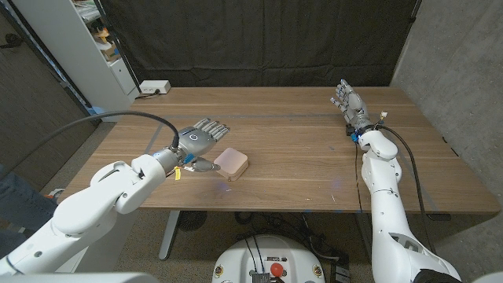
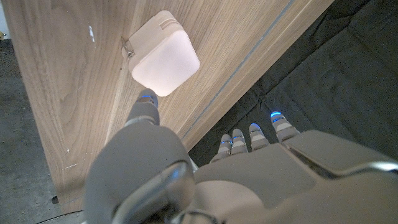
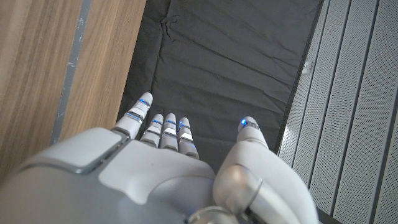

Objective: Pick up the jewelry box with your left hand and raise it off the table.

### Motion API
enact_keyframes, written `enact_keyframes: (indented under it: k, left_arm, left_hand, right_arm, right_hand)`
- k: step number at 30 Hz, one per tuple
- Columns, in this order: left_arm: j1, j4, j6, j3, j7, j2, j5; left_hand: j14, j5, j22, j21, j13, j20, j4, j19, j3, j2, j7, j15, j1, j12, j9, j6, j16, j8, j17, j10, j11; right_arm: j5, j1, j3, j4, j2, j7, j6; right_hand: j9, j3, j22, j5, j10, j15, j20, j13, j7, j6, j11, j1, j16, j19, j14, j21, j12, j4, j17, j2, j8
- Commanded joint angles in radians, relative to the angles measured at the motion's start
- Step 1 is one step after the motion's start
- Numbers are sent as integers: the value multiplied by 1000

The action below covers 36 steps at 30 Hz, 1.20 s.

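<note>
The jewelry box (image 1: 232, 163) is a small pale pink square case with rounded corners, lying on the wooden table (image 1: 299, 149) near its front edge. In the left wrist view the jewelry box (image 2: 163, 53) shows a small metal clasp on one side. My left hand (image 1: 198, 142) hovers just left of the box, fingers spread and holding nothing; its thumb (image 2: 145, 106) reaches close to the box's near corner. My right hand (image 1: 347, 102) stands far off at the table's back right, fingers extended together and empty.
A white power strip (image 1: 154, 87) lies at the table's back left corner. A white shelf unit (image 1: 94, 39) stands behind the left side. Black curtain hangs behind the table, and a grey wall panel (image 1: 456, 71) runs along the right.
</note>
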Motion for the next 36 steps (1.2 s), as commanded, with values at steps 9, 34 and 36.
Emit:
enact_keyframes:
  k: [9,34,36]
  left_arm:
    - [-50,-2,0,49,-95,40,-8]
    - [-177,33,84,130,-219,35,-128]
    - [-191,33,87,143,-228,41,-122]
  left_hand:
    - [-17,11,2,-1,7,4,8,-17,-34,-36,1,11,-30,-2,6,-30,1,2,7,-23,17]
    - [4,26,3,9,9,2,16,2,-78,-52,9,29,-56,10,6,-20,13,15,5,-17,44]
    - [4,28,3,9,9,2,16,3,-78,-50,8,30,-54,11,6,-18,13,15,5,-15,43]
  right_arm:
    - [11,12,3,27,-3,0,12]
    - [21,11,20,32,-7,1,5]
    - [21,13,20,37,-10,5,13]
  right_hand:
    - [3,-3,4,5,-5,10,3,3,-4,2,1,10,1,2,1,6,7,-1,2,-3,7]
    - [3,-5,4,5,-6,12,3,4,-2,1,2,9,1,1,0,6,7,-1,2,-4,7]
    - [3,-5,4,5,-5,12,4,4,-1,1,2,9,1,2,-1,6,7,-1,2,-4,7]
